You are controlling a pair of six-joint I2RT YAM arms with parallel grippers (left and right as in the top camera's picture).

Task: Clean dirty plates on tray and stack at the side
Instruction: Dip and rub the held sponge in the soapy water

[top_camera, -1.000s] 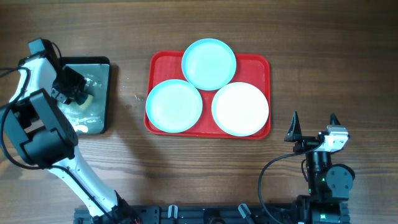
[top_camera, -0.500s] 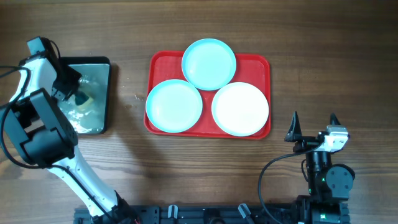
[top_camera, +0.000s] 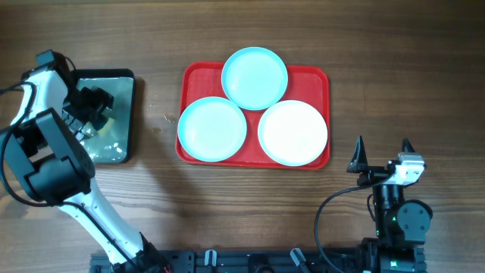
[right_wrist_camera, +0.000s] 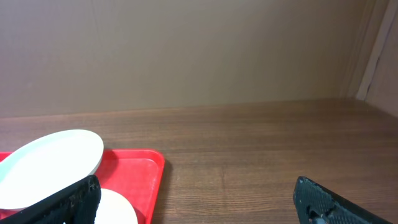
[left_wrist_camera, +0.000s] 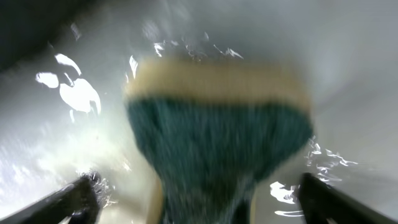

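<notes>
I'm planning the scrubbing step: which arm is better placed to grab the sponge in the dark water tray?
Left. The open left gripper hangs over the yellow-and-green sponge in the dark narrow water tray, fingers either side of it. The open right gripper sits to the right of the red rectangular plastic tray.

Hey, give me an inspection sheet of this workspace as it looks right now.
Surface: wooden table, a few drops spilled between the trays.
Job's things: red tray holds three unstacked plates: back blue plate, front-left blue plate, white plate.
Clutter: dark tray of water at left, sponge in it.
Grippers: left gripper open, fingers either side of the sponge; right gripper open, holding nothing.
Cables: black cable looped beside the right arm's base.
Surroundings: plain beige wall.
</notes>
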